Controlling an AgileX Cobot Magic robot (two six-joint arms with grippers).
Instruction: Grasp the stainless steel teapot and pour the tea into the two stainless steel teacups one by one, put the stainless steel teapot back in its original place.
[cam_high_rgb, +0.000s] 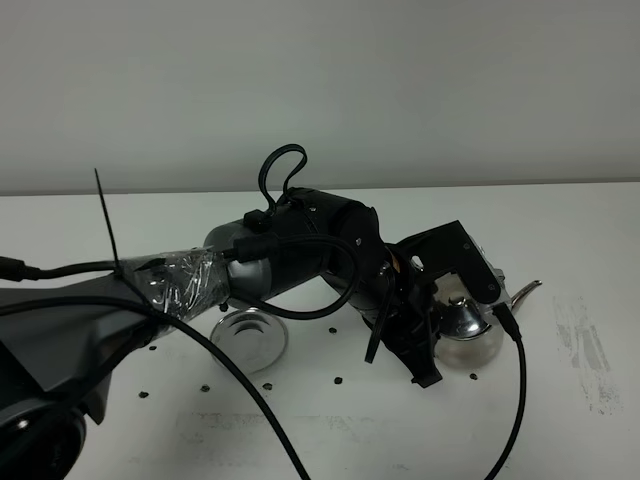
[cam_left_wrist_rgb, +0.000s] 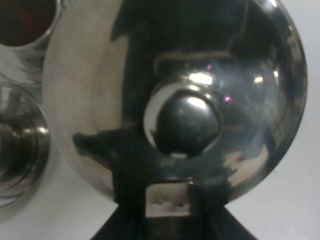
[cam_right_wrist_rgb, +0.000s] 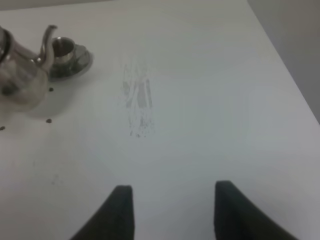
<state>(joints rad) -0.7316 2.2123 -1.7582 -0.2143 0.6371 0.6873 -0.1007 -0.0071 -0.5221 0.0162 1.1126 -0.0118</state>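
Putting-back step: left gripper (cam_high_rgb: 425, 335) apparently clamped on the stainless steel teapot (cam_high_rgb: 470, 320), handle hidden. Teacup (cam_right_wrist_rgb: 62, 47) just beyond the spout. Next: set the teapot down gently. Right gripper (cam_right_wrist_rgb: 172, 210) open, empty.

Your right claw (cam_right_wrist_rgb: 172, 212) shows only as two dark fingertips (cam_right_wrist_rgb: 121, 210) spread well apart, with bare white bench (cam_right_wrist_rgb: 200, 100) between them and nothing held. Far ahead of the claw you can see the stainless steel teapot (cam_right_wrist_rgb: 20, 80), partly cut off at the picture's edge, its thin curved spout (cam_right_wrist_rgb: 47, 42) rising toward a teacup (cam_right_wrist_rgb: 63, 47). That teacup sits on its saucer (cam_right_wrist_rgb: 75, 64), just beside the spout tip and close behind the pot's body. Only this one cup is visible to you here. A patch of grey scuff marks (cam_right_wrist_rgb: 137, 105) streaks the bench between the teapot and the claw, and a few small dark dots (cam_right_wrist_rgb: 48, 120) lie near the pot.
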